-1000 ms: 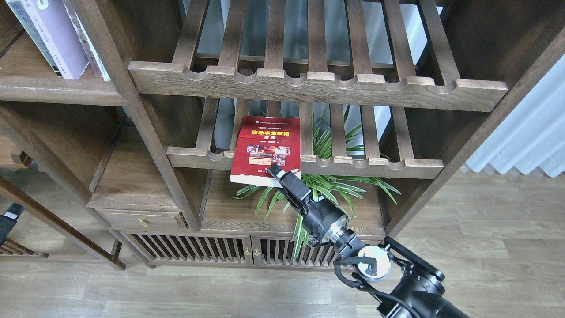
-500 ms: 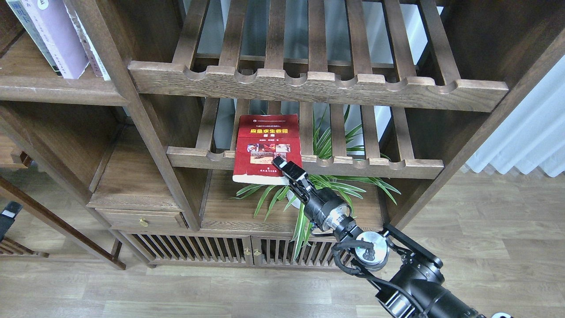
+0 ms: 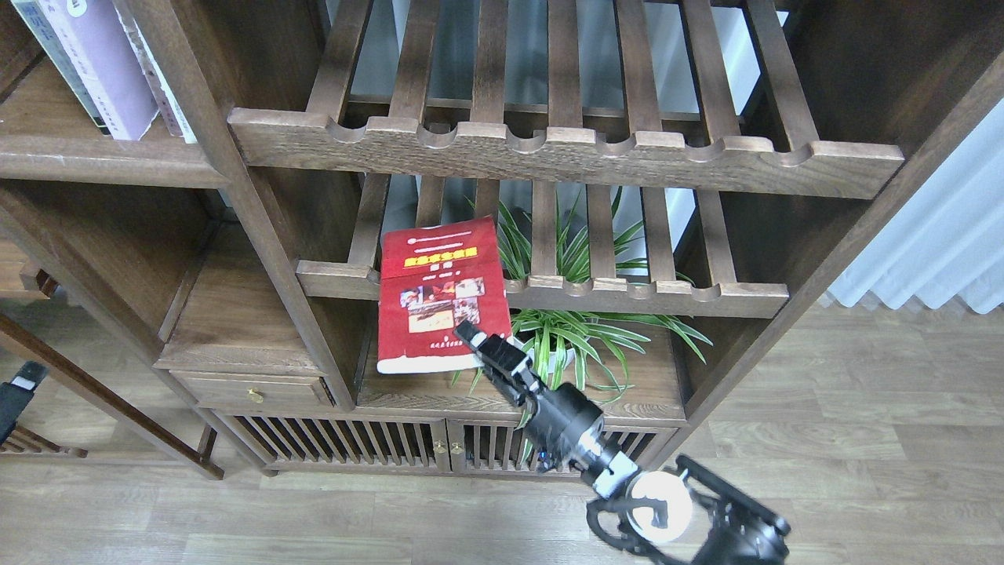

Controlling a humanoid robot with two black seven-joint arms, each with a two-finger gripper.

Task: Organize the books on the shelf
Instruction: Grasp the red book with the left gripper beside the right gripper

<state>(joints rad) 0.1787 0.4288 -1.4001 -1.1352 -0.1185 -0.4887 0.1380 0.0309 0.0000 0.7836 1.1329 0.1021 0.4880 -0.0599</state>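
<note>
The red book with photos [image 3: 435, 290] is tilted, its top edge near the front rail of the lower slatted rack [image 3: 651, 294] and its bottom hanging in front of the compartment below. My right gripper [image 3: 476, 339] is shut on the book's lower right corner. The pale lilac book [image 3: 106, 67] stands on the solid dark-brown shelf [image 3: 102, 161] at the upper left, between other standing books; one to its left has a greyish-green spine [image 3: 43, 47]. A dark part at the left edge [image 3: 20, 388] looks like my left arm; its fingers cannot be told apart.
A spider plant in a white pot [image 3: 576, 333] stands right behind my right gripper. The upper slatted rack [image 3: 565, 153] overhangs the book. A drawer [image 3: 251, 388] and slatted cabinet doors [image 3: 392, 447] are below. Wooden floor lies in front; a white curtain [image 3: 933, 235] hangs at the right.
My right gripper has pulled the red book off the lower rack, down and to the left toward me, tilting it. The plant behind it shows more now.
</note>
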